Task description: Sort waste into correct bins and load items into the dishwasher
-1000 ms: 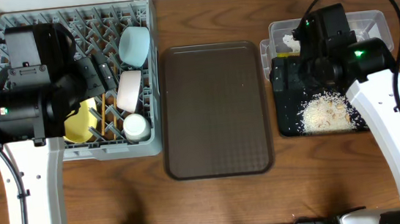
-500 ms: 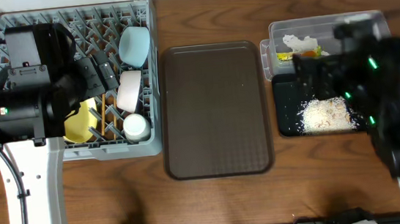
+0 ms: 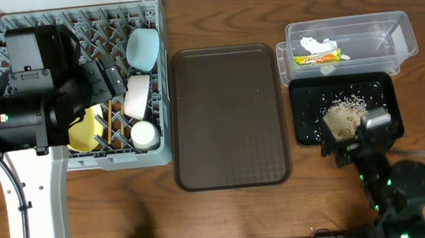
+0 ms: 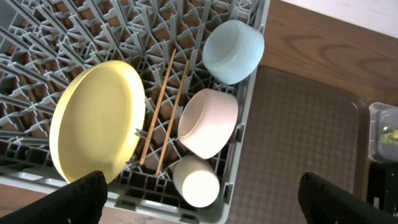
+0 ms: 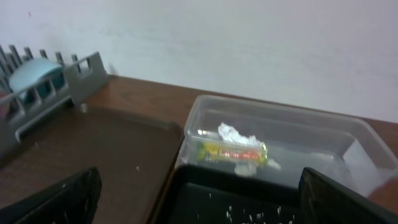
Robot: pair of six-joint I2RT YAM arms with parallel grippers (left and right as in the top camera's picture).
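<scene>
Upper left of the overhead frame, we see the grey rack [image 3: 161,151] w/ yellow plate [image 4: 93,121], chopsticks [image 4: 163,112], white bowl [image 4: 208,121], cup [image 4: 196,182] & blue bowl [image 4: 233,50] inside. Upper right, the clear tub [image 3: 399,27] holds wrapper [image 3: 318,58] & tissue [image 3: 313,44]; rice [image 3: 343,114] lies on the black tray [image 3: 306,118] just below. Left end effector [image 4: 202,199] & right end effector [image 5: 199,196] both gape wide, empty

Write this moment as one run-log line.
jaws open; green-and-orange snack wrapper in clear plastic tub; white rice scraps on black tray
</scene>
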